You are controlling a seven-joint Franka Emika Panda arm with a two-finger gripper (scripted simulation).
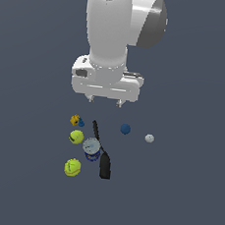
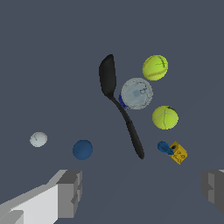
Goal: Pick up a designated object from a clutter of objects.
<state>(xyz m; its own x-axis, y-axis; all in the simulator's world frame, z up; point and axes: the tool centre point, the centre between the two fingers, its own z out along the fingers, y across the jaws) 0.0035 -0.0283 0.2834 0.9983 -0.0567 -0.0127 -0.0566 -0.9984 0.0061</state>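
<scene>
The designated object (image 1: 74,119) (image 2: 179,152) is a tiny orange-yellow block with dark marks, lying at the exterior view's left end of the clutter, touching a small blue cone-like piece (image 1: 81,123) (image 2: 165,148). My gripper (image 1: 105,102) (image 2: 142,192) hangs open above the floor, behind the clutter and to the right of the block, with nothing between its fingers (image 2: 70,192). The clutter holds two yellow-green balls (image 1: 76,137) (image 1: 72,167), a long black tool (image 1: 101,153) (image 2: 119,103), a round can with a grey-blue top and a blue side, a blue ball (image 1: 125,129) (image 2: 82,149) and a whitish ball (image 1: 149,138) (image 2: 38,139).
The yellow-green balls (image 2: 165,117) (image 2: 155,67) lie close to the can, and the nearer one sits just in front of the block. The dark grey floor (image 1: 183,201) spreads around the clutter. The white arm (image 1: 112,25) rises behind it.
</scene>
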